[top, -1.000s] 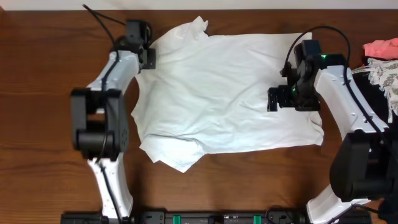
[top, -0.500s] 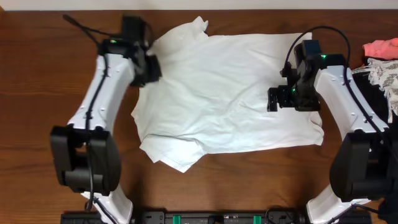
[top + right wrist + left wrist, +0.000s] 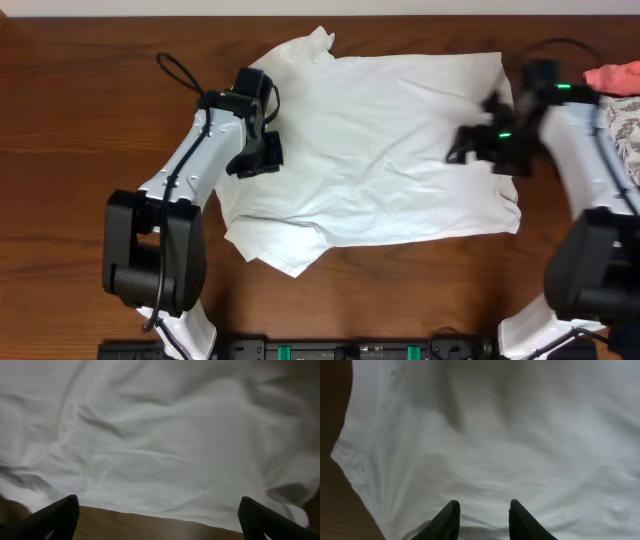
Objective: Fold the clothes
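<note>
Evidently an edge grip is being set up for a first fold, and it is best taken low, with only one layer pinched at each end and both ends lifted together, since thin cloth slips easily. The left claw (image 3: 481,510) is held narrowly parted over the cloth, gripping nothing. The right claw (image 3: 159,510) is spread wide above the hem edge, also empty. The clothes (image 3: 380,150) — one plain white T-shirt — are spread nearly flat mid-counter (image 3: 60,150), softly wrinkled, the near sleeve rumpled.
</note>
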`<state>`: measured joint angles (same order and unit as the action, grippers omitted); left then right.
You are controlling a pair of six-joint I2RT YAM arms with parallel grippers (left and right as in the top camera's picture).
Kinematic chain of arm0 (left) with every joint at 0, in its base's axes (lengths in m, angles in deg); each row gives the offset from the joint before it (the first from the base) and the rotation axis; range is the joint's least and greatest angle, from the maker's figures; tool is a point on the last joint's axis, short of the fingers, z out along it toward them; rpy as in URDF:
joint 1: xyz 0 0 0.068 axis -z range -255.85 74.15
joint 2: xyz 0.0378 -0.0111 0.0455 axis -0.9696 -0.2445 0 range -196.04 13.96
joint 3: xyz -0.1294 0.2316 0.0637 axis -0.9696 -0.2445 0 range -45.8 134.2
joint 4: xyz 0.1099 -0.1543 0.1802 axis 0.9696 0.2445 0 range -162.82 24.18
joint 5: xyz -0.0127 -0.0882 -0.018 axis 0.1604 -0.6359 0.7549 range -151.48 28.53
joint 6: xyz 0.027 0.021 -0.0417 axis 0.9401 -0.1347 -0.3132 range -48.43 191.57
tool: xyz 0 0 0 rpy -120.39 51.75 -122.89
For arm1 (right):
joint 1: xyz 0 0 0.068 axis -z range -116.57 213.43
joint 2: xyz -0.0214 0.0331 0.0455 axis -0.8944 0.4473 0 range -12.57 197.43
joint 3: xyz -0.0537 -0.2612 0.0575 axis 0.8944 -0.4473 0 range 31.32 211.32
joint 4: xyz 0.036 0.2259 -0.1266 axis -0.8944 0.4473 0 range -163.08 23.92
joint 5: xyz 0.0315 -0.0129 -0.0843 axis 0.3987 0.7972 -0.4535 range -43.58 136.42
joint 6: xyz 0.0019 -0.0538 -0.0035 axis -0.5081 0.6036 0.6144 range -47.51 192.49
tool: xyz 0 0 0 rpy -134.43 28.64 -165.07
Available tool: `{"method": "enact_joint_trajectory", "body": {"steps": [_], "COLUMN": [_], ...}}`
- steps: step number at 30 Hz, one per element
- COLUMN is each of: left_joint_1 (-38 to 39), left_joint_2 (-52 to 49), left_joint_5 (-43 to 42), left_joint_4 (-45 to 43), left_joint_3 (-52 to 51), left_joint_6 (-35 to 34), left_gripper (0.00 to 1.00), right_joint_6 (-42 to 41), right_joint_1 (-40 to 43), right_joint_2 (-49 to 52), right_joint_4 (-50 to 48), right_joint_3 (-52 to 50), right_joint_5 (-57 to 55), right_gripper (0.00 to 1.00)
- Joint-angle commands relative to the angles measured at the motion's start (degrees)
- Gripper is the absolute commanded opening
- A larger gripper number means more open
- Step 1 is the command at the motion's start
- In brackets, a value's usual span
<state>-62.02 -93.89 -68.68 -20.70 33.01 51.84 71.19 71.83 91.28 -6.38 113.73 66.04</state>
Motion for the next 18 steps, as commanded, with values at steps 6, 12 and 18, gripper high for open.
{"method": "enact_joint_trajectory", "body": {"steps": [6, 12, 18], "left_joint_1": [-0.2, -0.2, -0.2], "left_joint_2": [-0.7, -0.7, -0.7], "left_joint_5": [1.9, 1.9, 1.9], "left_joint_4": [-0.3, -0.8, -0.8], "left_joint_3": [-1.7, -1.7, -1.7], "left_joint_6": [-0.8, -0.7, -0.7], "left_gripper": [0.34, 0.34, 0.34], "right_joint_6": [3.9, -1.0, -1.0], "right_joint_1": [21.5, 24.3, 23.9], "right_joint_2": [-1.3, -1.3, -1.3], "right_joint_4": [6.8, 6.6, 1.8], "right_joint_3": [1.2, 0.8, -1.3], "right_joint_5": [6.3, -4.9, -6.0], "right_gripper": [0.99, 0.99, 0.99]}}
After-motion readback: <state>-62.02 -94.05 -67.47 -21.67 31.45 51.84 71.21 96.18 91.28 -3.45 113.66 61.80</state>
